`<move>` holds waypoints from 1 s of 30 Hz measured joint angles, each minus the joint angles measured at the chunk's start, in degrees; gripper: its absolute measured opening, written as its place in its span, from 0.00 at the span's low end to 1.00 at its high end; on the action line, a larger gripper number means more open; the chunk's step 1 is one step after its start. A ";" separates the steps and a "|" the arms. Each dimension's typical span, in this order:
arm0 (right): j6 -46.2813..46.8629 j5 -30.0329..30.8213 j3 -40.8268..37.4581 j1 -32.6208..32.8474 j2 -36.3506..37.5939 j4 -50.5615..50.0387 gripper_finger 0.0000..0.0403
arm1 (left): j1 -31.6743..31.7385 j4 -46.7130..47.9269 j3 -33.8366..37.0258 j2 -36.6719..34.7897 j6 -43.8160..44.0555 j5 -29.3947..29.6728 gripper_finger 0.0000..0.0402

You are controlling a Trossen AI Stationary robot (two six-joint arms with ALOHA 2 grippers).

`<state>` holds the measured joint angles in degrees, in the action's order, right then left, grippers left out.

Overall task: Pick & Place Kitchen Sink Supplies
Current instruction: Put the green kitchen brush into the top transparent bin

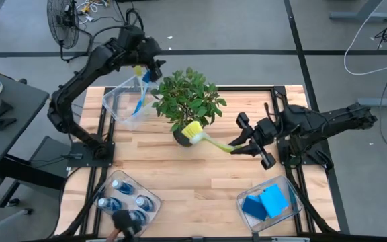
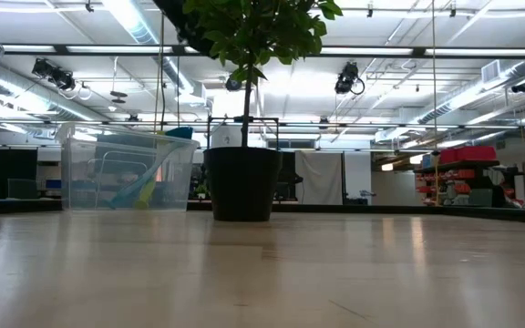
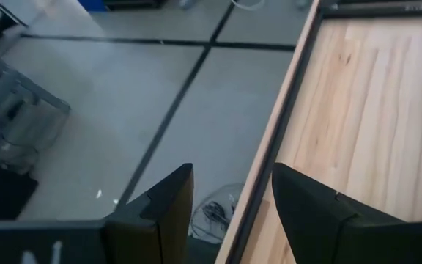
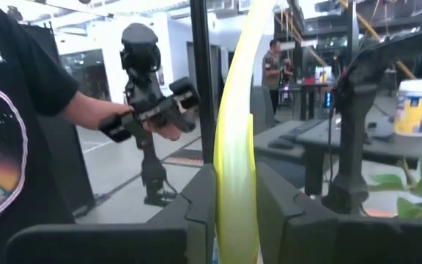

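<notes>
My right gripper [image 1: 242, 144] [image 4: 234, 176], over the table's right half, is shut on a yellow-green dish brush [image 1: 210, 140]. The brush's bristle head [image 1: 193, 130] is beside the pot of the leafy plant [image 1: 187, 101]. My left gripper [image 1: 154, 72] [image 3: 233, 172] is open and holds nothing; it hangs over the far edge, above a clear bin [image 1: 127, 101] [image 2: 126, 173]. Another brush [image 1: 140, 94] [image 2: 144, 187] leans in that bin. Blue bottles [image 1: 123, 195] stand in a near-left bin, and blue sponges [image 1: 267, 200] lie in a near-right bin. My right gripper pinches the brush's handle [image 4: 234, 147] between its two fingers, near the handle's free end [image 1: 232, 148]. The fingers come roughly level from the table's right and lie along the handle. The brush reaches out toward the plant, and the low view shows none of it at table height.
The plant's black pot [image 2: 242, 182] stands mid-table toward the far side, close to the held brush's head. The middle of the wooden top [image 1: 193, 178] is bare. Beyond the table, a person's hand [image 4: 160, 125] holds a control handle.
</notes>
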<state>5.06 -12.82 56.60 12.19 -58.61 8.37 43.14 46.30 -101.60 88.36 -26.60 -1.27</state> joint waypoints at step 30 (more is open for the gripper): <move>-19.92 20.87 0.00 -6.54 -0.25 11.39 0.14 | -6.83 -19.47 -0.07 -20.14 23.00 -24.68 0.47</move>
<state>-14.86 8.05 56.60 5.65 -58.86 19.76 36.31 26.83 -101.67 68.22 -3.59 -25.95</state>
